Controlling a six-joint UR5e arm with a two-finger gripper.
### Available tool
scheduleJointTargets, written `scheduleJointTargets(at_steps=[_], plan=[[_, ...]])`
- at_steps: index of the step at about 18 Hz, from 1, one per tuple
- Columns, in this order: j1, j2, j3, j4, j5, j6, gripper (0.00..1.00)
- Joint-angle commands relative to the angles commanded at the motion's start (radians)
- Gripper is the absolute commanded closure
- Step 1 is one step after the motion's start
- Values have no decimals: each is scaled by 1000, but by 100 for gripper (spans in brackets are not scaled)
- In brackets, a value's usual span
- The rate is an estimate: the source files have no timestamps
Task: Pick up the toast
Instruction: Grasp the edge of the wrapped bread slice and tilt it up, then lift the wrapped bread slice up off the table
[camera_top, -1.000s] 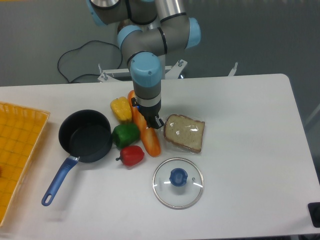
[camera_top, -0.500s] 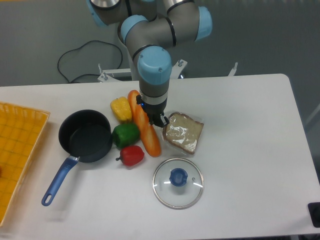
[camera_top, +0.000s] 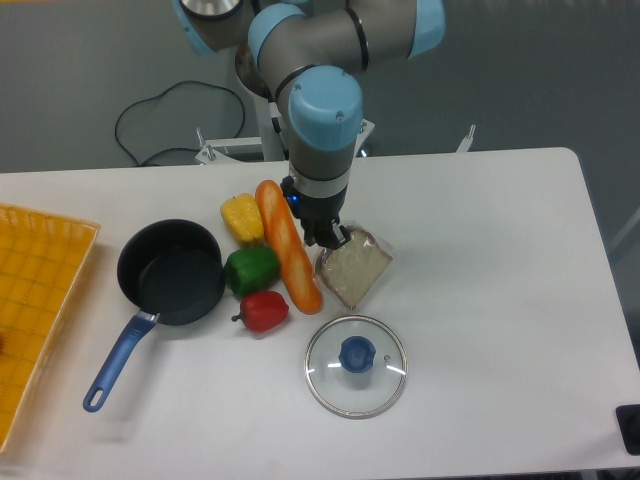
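The toast (camera_top: 352, 273) is a tan speckled slice in shiny clear wrap. It hangs tilted, with its upper left corner up at my gripper and its lower edge clear of the table. My gripper (camera_top: 330, 238) points down from the blue wrist and is shut on that corner of the toast. The toast sits just right of the long orange loaf (camera_top: 288, 245).
A yellow pepper (camera_top: 241, 217), a green pepper (camera_top: 250, 270) and a red pepper (camera_top: 263, 311) lie left of the loaf. A black pan with a blue handle (camera_top: 170, 271) is further left. A glass lid with a blue knob (camera_top: 356, 364) lies in front. A yellow basket (camera_top: 30, 300) is at the left edge.
My gripper has moved right and up with the toast's corner in it. The toast has tipped up from lying flat to a steep tilt and shifted left.
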Motion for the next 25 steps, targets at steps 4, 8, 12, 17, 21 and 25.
scheduleJointTargets(at_steps=[4,8,12,17,21,25], plan=[[0,0,5,-6,0,0,100],[2,18,6,-23,14,8,100],[-1,18,52,-81,101,9,100],[9,18,86,-106,127,11,100],[15,18,112,-112,136,11,100],[15,17,120,-109,140,11,100]])
